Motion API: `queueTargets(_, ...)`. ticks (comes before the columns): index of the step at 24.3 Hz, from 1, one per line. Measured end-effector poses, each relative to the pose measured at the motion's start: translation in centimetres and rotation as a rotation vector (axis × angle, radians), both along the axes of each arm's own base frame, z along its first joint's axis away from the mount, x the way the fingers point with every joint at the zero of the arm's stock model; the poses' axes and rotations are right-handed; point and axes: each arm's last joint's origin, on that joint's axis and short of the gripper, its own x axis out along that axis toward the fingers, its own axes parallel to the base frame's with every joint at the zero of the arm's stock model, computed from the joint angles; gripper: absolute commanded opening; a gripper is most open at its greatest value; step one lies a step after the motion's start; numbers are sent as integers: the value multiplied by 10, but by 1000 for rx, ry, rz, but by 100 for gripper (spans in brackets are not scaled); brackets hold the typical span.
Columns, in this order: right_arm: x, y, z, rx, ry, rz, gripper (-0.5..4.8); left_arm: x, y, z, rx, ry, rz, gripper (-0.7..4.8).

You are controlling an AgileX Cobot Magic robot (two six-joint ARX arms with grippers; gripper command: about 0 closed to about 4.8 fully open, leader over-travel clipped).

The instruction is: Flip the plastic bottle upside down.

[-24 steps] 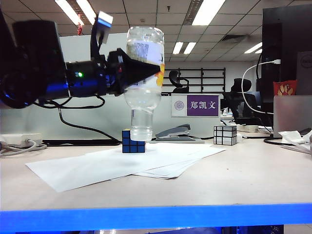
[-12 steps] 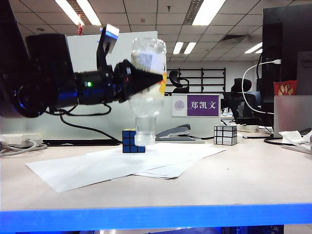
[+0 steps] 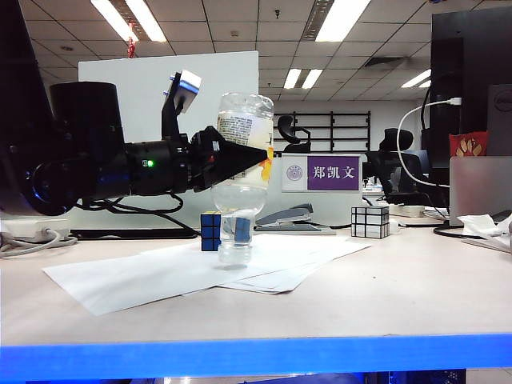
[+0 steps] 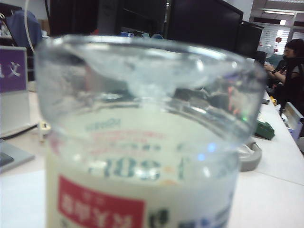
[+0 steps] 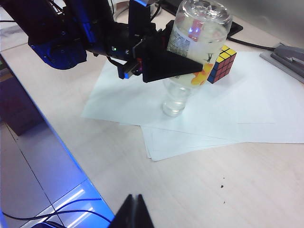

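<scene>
Left end effector [image 3: 254, 157] is clamped on the bottle [image 3: 240, 172] around the label, holding it upside down, neck down on the paper [image 3: 160, 272] just in front of the cube [image 3: 211, 231]. Right end effector [image 5: 134, 199] is closed on nothing, up above the worktop [image 3: 384, 288].

White paper sheets [image 3: 200, 272] mid-table; blue-faced puzzle cube [image 3: 211, 232] far edge; silver mirror cube [image 3: 370, 222] right, grey stapler [image 3: 286, 216] between
</scene>
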Motion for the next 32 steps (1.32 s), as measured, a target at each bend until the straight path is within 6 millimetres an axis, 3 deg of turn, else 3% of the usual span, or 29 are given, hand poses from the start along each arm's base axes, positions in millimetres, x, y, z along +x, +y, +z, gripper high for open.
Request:
queueTargets(17,1,2,1,27,9,25,-9,2,-1,-6,18,-19,12,-7)
queueTargets(25,2,2,-5,27,27,22,-9,15,-6,7,-5,-82,14,-7)
queueTargets(32,3,3,-4,37,18,23,-9,27,-14,1,-18,-72,4,-6)
